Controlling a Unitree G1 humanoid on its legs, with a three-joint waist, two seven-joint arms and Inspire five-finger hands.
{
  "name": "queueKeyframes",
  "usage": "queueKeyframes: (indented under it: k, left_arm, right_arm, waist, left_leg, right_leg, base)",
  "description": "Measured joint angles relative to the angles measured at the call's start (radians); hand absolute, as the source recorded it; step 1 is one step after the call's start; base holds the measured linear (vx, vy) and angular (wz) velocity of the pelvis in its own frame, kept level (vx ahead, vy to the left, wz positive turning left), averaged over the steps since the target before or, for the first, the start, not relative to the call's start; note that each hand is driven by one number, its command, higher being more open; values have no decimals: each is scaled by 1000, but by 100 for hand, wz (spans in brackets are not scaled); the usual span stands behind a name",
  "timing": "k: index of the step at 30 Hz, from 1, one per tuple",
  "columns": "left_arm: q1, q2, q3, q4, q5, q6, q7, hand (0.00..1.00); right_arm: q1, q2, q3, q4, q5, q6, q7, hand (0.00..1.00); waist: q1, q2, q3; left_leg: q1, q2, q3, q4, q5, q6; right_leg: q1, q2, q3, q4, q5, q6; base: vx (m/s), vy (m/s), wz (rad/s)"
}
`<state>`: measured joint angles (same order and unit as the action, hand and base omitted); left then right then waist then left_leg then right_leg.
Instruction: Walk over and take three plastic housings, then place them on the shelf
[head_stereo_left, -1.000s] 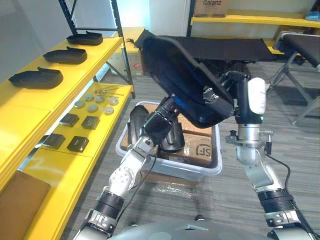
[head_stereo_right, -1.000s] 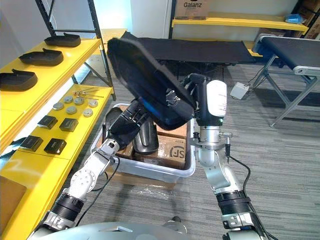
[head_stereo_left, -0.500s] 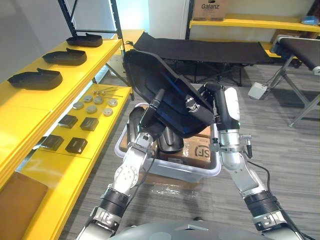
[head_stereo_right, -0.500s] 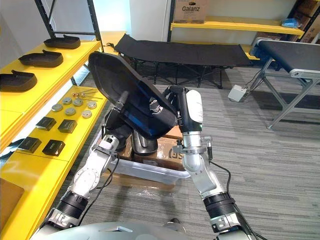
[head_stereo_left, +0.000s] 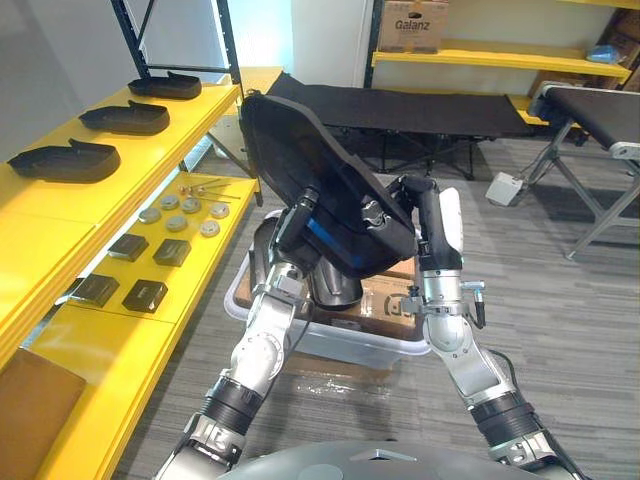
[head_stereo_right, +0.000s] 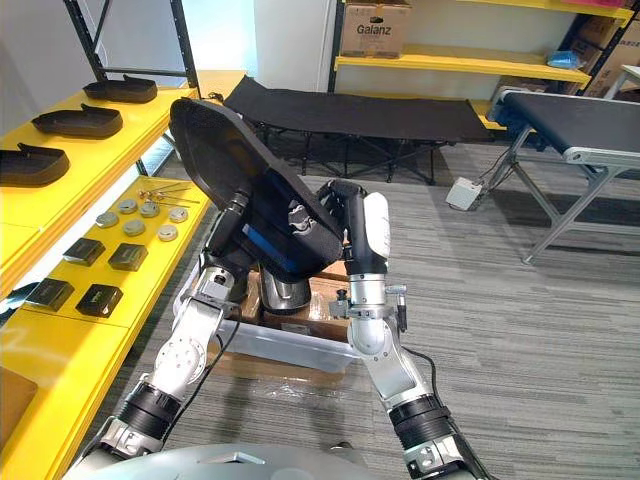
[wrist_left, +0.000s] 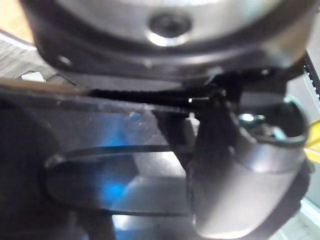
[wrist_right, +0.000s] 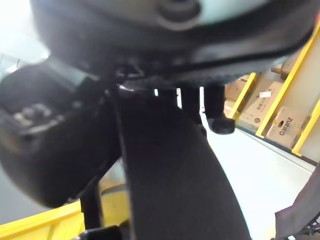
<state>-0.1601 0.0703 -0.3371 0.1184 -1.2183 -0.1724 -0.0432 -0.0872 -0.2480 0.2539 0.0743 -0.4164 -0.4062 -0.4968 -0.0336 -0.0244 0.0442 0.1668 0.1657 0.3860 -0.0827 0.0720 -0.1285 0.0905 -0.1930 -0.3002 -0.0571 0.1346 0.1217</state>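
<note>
A large black plastic housing hangs tilted above the clear bin, held between both hands. My left hand is at its lower left edge, thumb pressed onto the housing's face and fingers behind it. On its right end my right hand is curled shut, the housing running close past it. Another dark housing stands in the bin. Three black housings lie in a row on the yellow shelf at the left.
The lower yellow shelf carries small black boxes and metal discs. A cardboard box sits in the bin. A black folding cot stands behind, with a conveyor at the far right. Grey carpet lies open to the right.
My left hand has closed from open onto the housing's lower edge. The housing has moved a little leftward in both hands. The camera has shifted.
</note>
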Motion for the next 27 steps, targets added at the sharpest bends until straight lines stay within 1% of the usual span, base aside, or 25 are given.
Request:
queueKeyframes:
  k: [2,3,5,8,11,12,14,15,16,17,18,19,20,21,23,24,25,26,27]
  left_arm:
    - [0,-1,0,0,6,0,0,0]
    - [0,-1,0,0,8,0,1,0]
    - [0,-1,0,-2,17,1,8,0]
    - [0,-7,-4,-17,92,1,46,0]
    - [0,-20,-2,-60,197,-3,112,0]
    - [0,-25,1,-76,280,-11,150,0]
    - [0,-25,2,-93,372,-26,189,0]
    - [1,-26,10,-109,456,-32,230,0]
    - [1,-28,13,-111,493,-38,247,0]
    - [5,-34,27,-119,563,-47,276,0]
    - [8,-36,34,-126,587,-49,289,0]
    - [16,-36,49,-131,672,-70,328,0]
    - [17,-36,57,-131,703,-72,342,0]
    - [22,-36,76,-133,771,-74,375,0]
    - [58,-36,112,-165,856,-81,427,0]
    - [97,-36,134,-195,980,-91,489,0]
    - [110,-35,143,-207,1023,-91,511,0]
    - [136,-35,160,-233,1106,-92,555,0]
    - [147,-34,168,-247,1144,-92,576,0]
  right_arm:
    - [5,6,0,0,0,0,-1,0]
    - [7,9,0,0,1,0,-2,100]
    - [15,9,0,-1,2,-1,-2,100]
    - [37,10,4,-1,32,0,6,100]
    - [52,9,12,-1,43,0,12,100]
    - [64,10,20,-1,51,0,12,100]
    - [76,10,29,-1,51,3,17,100]
    - [79,11,33,-1,53,9,28,100]
    - [79,11,34,-1,54,10,31,100]
    - [79,13,34,-1,70,10,35,100]
    - [79,16,33,-2,76,12,35,100]
    - [83,21,32,-5,108,21,35,100]
    - [86,22,30,-8,119,26,35,100]
    - [95,24,27,-11,151,29,37,100]
    - [112,35,16,-18,189,30,52,100]
    - [132,47,-1,-31,226,40,62,100]
    - [143,52,-9,-44,240,51,66,100]
    - [161,57,-23,-64,258,59,77,100]
    - [171,56,-29,-79,269,66,84,100]
  waist:
    - [0,-1,-1]
    - [0,-1,-1]
    - [-1,-2,-3]
    - [-1,-7,-11]
    - [-2,-11,-15]
    - [-1,-11,-16]
    - [1,-11,-16]
    - [1,-11,-16]
    - [1,-11,-16]
    - [1,-11,-16]
    - [1,-11,-16]
    - [0,-11,-16]
    - [0,-11,-16]
    - [1,-10,-16]
    - [-1,-8,-17]
    - [-1,-8,-17]
    - [0,-8,-17]
    - [0,-8,-17]
    - [0,-8,-17]
  left_leg:
    - [0,0,0,0,0,0]
    - [1,0,0,0,0,0]
    - [1,0,0,0,0,0]
    - [1,0,1,0,0,-1]
    - [1,1,0,0,-1,-1]
    - [1,1,0,0,-1,-2]
    - [1,1,-1,0,-1,-2]
    - [1,1,-2,0,-1,-2]
    - [1,1,-3,0,-1,-2]
    - [1,1,-4,0,-2,-2]
    - [1,1,-5,0,-2,-3]
    - [1,2,-8,0,-3,-3]
    - [1,2,-10,0,-3,-4]
    - [1,2,-14,0,-4,-4]
    - [0,2,-19,0,-5,-5]
    - [-3,2,-24,0,-6,-7]
    - [-4,2,-25,0,-7,-8]
    - [-6,2,-27,0,-8,-9]
    - [-7,2,-27,0,-9,-9]
  right_leg:
    - [0,0,0,0,0,0]
    - [0,0,0,0,0,0]
    - [1,0,0,0,0,-1]
    - [2,1,0,-3,0,-1]
    - [5,1,0,-3,0,-1]
    - [6,1,-1,-3,0,-1]
    - [6,1,-1,-3,0,-1]
    - [5,1,-2,-3,-1,-1]
    - [3,1,-3,-4,-1,-2]
    - [4,2,-4,-5,-2,-3]
    - [5,2,-5,-6,-3,-3]
    - [7,2,-9,-9,-4,-6]
    - [10,2,-12,-12,-5,-7]
    - [15,2,-16,-16,-6,-7]
    - [16,3,-18,-17,-6,-8]
    - [15,3,-20,-18,-6,-7]
    - [15,3,-22,-19,-6,-7]
    - [15,3,-24,-19,-6,-7]
    - [14,3,-24,-20,-6,-7]
  base:
    - [0,0,0]
    - [0,0,0]
    - [0,0,0]
    - [0,0,0]
    - [0,0,0]
    - [0,0,0]
    - [0,0,0]
    - [0,0,0]
    - [0,0,0]
    - [0,0,0]
    - [0,0,4]
    - [0,0,6]
    - [0,0,10]
    - [0,0,9]
    - [15,5,5]
    - [41,12,3]
    - [64,19,5]
    - [44,14,4]
    - [55,19,5]
